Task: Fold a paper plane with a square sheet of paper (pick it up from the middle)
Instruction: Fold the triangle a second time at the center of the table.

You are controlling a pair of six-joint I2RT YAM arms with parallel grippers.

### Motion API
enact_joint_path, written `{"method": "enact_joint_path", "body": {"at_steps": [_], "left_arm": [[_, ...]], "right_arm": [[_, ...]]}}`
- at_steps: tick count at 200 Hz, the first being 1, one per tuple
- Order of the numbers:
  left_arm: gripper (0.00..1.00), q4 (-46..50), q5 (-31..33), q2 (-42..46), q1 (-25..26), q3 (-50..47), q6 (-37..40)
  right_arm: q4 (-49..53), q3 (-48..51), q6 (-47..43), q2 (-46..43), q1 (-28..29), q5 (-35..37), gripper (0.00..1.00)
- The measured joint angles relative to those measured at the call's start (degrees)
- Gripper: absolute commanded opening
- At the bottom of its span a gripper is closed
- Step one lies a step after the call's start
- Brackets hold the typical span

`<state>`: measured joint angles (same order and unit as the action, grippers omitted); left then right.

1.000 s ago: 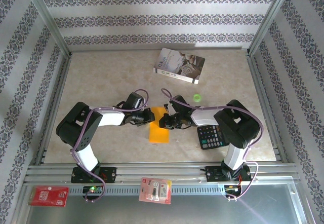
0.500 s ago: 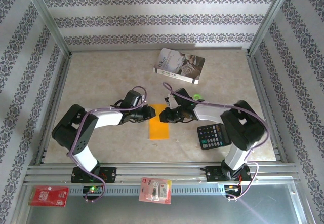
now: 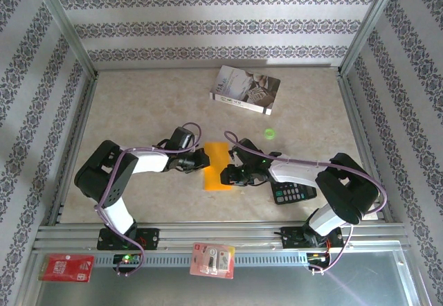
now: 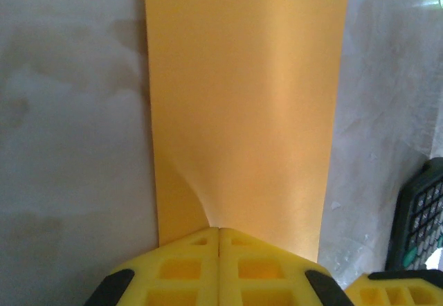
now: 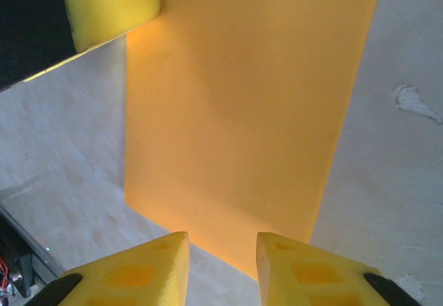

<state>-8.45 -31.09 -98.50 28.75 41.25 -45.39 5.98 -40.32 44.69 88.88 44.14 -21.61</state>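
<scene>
Top view: the square sheet of paper (image 3: 218, 169), folded to a narrow strip, lies flat to the left of the calculator (image 3: 294, 192). The right gripper (image 3: 225, 176) sits between them, and the left gripper (image 3: 203, 159) is at the strip's side away from the calculator. The book (image 3: 246, 89) beyond the calculator has print too small to read.

Left wrist: the jaws are pressed together on the strip's edge, which puckers there. The calculator's key legends are blurred.

Right wrist: the fingers stand apart, with the strip's edge just ahead of the gap. With one-sided clamping, a pull could drag the strip askew or spring the fold open.
</scene>
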Motion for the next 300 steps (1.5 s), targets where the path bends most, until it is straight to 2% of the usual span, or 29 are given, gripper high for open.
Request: {"method": "enact_joint_path", "body": {"at_steps": [122,300], "left_arm": [[0.04,-0.17,-0.02,-0.07,0.00,-0.04,0.22],[0.04,-0.17,-0.20,-0.13,0.00,-0.04,0.48]], "right_arm": [[0.22,1.22,1.51,-0.70,1.49,1.86,0.34],[-1.95,-1.33,0.83,3.30,1.49,1.09,0.41]]}}
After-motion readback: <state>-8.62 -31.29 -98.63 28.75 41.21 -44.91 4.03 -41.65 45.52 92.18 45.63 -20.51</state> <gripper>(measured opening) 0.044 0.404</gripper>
